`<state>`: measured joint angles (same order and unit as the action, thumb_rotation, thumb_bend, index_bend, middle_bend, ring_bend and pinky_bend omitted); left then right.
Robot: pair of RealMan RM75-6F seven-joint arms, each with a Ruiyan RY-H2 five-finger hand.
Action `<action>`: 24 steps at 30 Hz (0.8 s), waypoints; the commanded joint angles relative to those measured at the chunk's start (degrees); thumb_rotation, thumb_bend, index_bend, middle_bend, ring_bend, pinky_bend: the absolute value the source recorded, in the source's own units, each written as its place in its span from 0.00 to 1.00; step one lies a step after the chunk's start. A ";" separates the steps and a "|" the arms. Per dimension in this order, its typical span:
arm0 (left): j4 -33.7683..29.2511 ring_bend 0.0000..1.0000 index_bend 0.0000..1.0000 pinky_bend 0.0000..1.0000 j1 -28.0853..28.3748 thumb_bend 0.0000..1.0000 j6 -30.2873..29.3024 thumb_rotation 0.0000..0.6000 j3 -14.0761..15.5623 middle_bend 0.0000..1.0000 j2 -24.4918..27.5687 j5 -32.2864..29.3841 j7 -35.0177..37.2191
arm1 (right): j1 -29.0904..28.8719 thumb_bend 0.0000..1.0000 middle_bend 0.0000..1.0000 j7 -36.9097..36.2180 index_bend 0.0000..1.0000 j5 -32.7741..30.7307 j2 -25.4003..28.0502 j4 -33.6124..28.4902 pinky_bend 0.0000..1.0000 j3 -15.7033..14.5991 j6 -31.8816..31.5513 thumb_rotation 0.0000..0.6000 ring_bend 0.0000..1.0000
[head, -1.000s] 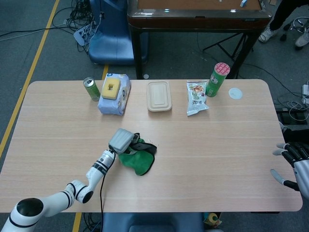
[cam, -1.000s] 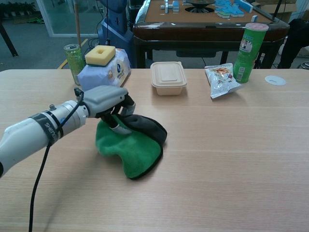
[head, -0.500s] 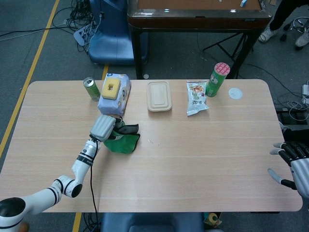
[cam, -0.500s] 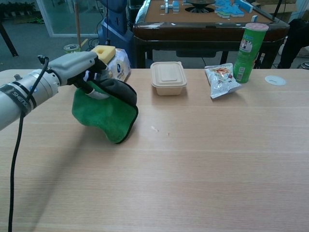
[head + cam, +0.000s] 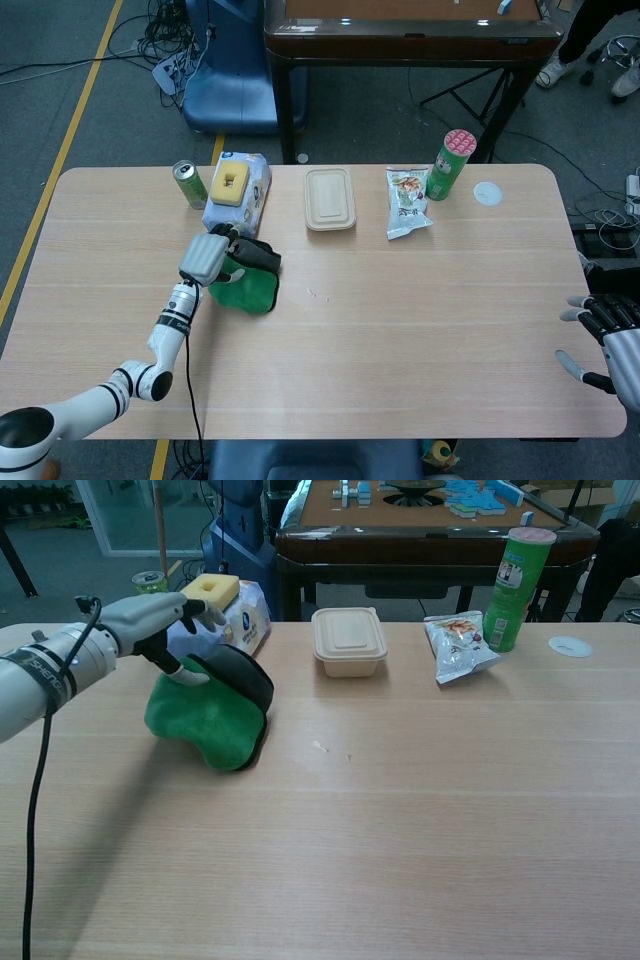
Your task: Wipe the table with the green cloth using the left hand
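1. The left hand hangs over the far-left part of the table, its fingers loosening and partly spread above the green cloth. Whether the lower fingers are touching the fabric cannot be told from either view, so I will not say whether it grips or has let go.

2. The green cloth lies bunched just below and in front of the hand, folded over itself with its dark edge uppermost. It rests on the table rather than hanging.

3. Just beyond the hand stands a wet-wipe pack with a yellow sponge on top, and a green can to its left.

4. Further to the hand's right along the back edge are a lidded container, a snack bag and a tall green tube.

5. The right hand hovers well apart at the far right table edge, fingers spread, holding nothing.

6. Judgement: a wipe stroke toward the back-left seems to be ending here. A few crumbs lie to the hand's right. The next move likely calls for letting go of the cloth and drawing the hand back to the left, leaving the cloth on the table.
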<state>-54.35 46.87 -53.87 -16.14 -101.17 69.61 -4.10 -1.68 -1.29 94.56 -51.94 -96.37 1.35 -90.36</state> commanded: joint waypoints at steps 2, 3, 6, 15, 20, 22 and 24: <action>-3.94 0.01 0.00 0.26 -1.25 0.19 -0.58 1.00 -0.44 0.00 2.09 -1.41 -0.76 | -0.12 0.30 0.30 -0.06 0.39 -0.01 -0.02 0.07 0.19 0.04 0.14 1.00 0.21; -5.20 0.01 0.00 0.26 -1.61 0.19 -0.72 1.00 -0.51 0.00 2.70 -1.77 -0.87 | -0.18 0.30 0.30 -0.09 0.39 -0.05 -0.03 0.09 0.19 0.05 0.24 1.00 0.21; -9.98 0.01 0.00 0.26 -3.29 0.19 -2.15 1.00 -0.17 0.00 5.19 -2.12 -1.33 | -0.45 0.30 0.30 -0.12 0.39 -0.03 -0.06 0.14 0.19 0.05 0.66 1.00 0.21; -23.98 0.01 0.00 0.26 -10.71 0.19 -9.79 1.00 3.63 0.00 13.98 -1.47 -6.13 | -1.04 0.30 0.30 -0.27 0.39 -0.04 -0.05 0.23 0.19 -0.03 1.68 1.00 0.21; -30.40 0.01 0.00 0.26 -16.19 0.19 -16.13 1.00 6.51 0.00 18.78 0.18 -7.74 | -1.77 0.30 0.30 -0.47 0.39 0.32 -0.55 0.56 0.19 -0.11 2.65 1.00 0.21; -32.31 0.01 0.00 0.26 -18.36 0.19 -18.85 1.00 7.50 0.00 20.36 0.96 -8.17 | -2.22 0.30 0.30 -0.56 0.39 0.57 -0.78 0.74 0.19 -0.14 3.21 1.00 0.21; -33.85 0.01 0.00 0.26 -20.18 0.19 -20.95 1.00 8.16 0.00 21.62 1.35 -8.16 | -2.63 0.30 0.30 -0.60 0.39 0.90 -0.99 0.90 0.19 -0.20 3.69 1.00 0.21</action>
<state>-86.36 28.43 -72.77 -9.18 -81.23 70.12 -11.72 -4.18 -1.85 95.31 -52.82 -95.55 1.19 -86.85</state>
